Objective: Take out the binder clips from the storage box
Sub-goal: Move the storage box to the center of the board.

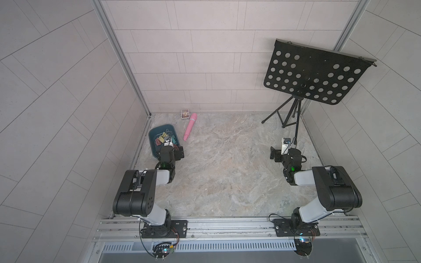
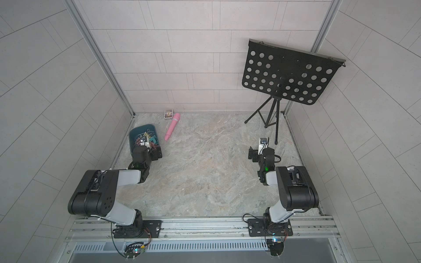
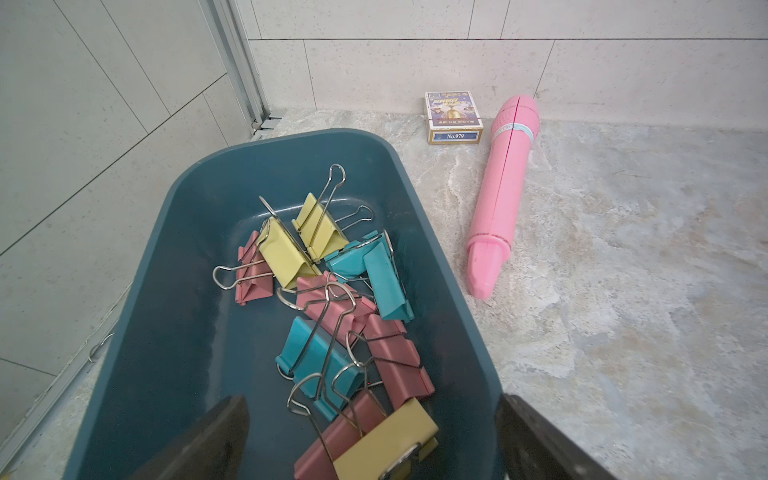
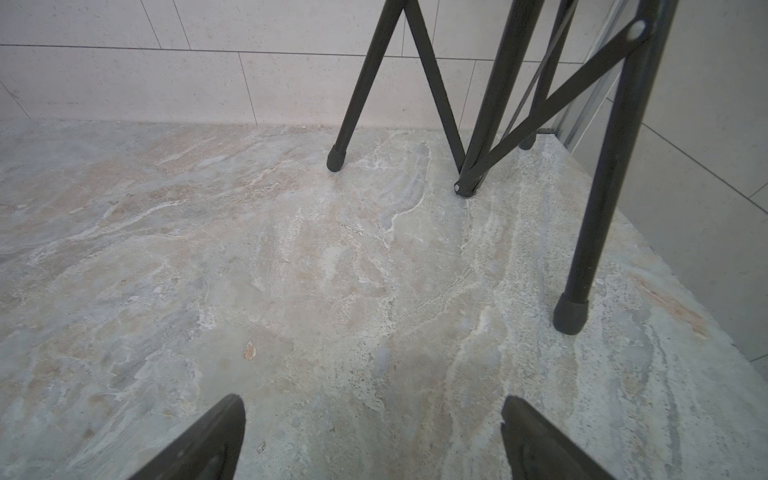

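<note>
Spreading as wide as they go, the left fingers [image 3: 216,440] were two dark, matte wedges holding nothing; one hung above the inside of the storage box [image 3: 174,291] and its twin sat outside the rim, over the counter [image 1: 227,164]. Just ahead of them lay the binder clips [image 3: 332,307], all inside the box in a loose tangle: folded sheet-metal bodies with thin, shiny wire loop handles. Ten could be counted in the left wrist view: four pink, three yellow and three teal. The box was a shallow tub of smooth dark teal plastic with rounded corners, resting near the far left corner of the marbled, stone-patterned counter. Just beside it lay one long pink stick [image 3: 498,199], cylindrical with a tapered end, and one small printed card box [image 3: 454,118] near the tiled back wall. The left arm [image 1: 136,193] was folded at the elbow, its wrist tipped down over the box. The right fingers [image 4: 216,436] were equally wide apart and empty above bare counter, near a rubber-capped leg of the single black music stand [image 1: 316,72] with its perforated plate; the right arm [image 1: 335,189] was folded likewise.
</note>
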Action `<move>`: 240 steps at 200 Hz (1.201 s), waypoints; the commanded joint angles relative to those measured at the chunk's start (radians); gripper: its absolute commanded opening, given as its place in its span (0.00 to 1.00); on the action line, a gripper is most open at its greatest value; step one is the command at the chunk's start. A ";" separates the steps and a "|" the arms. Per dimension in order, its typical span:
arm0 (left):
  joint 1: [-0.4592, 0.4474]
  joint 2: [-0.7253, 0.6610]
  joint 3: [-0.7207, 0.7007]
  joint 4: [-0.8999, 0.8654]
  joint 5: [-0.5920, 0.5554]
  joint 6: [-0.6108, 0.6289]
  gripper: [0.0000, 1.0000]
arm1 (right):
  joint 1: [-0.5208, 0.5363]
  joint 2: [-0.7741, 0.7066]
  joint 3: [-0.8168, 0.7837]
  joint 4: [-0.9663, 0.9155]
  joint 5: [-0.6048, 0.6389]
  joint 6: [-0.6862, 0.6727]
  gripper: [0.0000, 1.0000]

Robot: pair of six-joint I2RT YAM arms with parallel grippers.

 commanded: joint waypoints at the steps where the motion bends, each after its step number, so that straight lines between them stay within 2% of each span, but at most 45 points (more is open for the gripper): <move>1: -0.004 0.000 0.008 -0.030 0.000 0.020 1.00 | 0.003 0.003 -0.001 0.012 0.006 0.000 1.00; 28: -0.003 -0.001 0.007 -0.028 -0.002 0.020 1.00 | 0.003 0.003 0.000 0.012 0.006 0.001 1.00; 52: -0.010 -0.005 0.002 -0.021 -0.011 0.021 0.95 | 0.003 0.003 -0.001 0.012 0.006 0.001 1.00; 67: -0.009 -0.014 0.007 -0.036 -0.050 0.005 0.95 | 0.003 0.003 -0.001 0.011 0.006 0.000 1.00; 81: -0.012 -0.050 0.040 -0.124 -0.077 -0.005 0.94 | 0.003 0.004 -0.001 0.012 0.006 0.001 1.00; 109: -0.024 -0.089 0.150 -0.353 -0.205 -0.048 0.94 | 0.003 0.003 0.000 0.012 0.006 -0.001 1.00; 131: -0.026 -0.117 0.226 -0.535 -0.307 -0.140 0.93 | 0.002 0.003 -0.001 0.012 0.006 -0.002 1.00; 149: -0.024 -0.161 0.252 -0.597 -0.317 -0.227 0.93 | 0.003 0.003 -0.002 0.012 0.006 0.000 1.00; 167: -0.024 -0.211 0.283 -0.696 -0.343 -0.370 0.93 | 0.003 0.003 -0.001 0.012 0.006 -0.001 1.00; 182: -0.024 -0.234 0.342 -0.839 -0.362 -0.483 1.00 | 0.003 0.003 -0.001 0.012 0.006 -0.001 1.00; 207: -0.026 -0.229 0.452 -1.061 -0.404 -0.572 1.00 | 0.003 0.003 -0.001 0.012 0.006 0.001 1.00; 223: -0.025 -0.215 0.503 -1.210 -0.468 -0.711 1.00 | 0.003 0.003 -0.001 0.012 0.006 -0.001 1.00; 240: -0.025 -0.203 0.516 -1.272 -0.465 -0.795 1.00 | 0.003 0.003 -0.001 0.012 0.006 0.001 1.00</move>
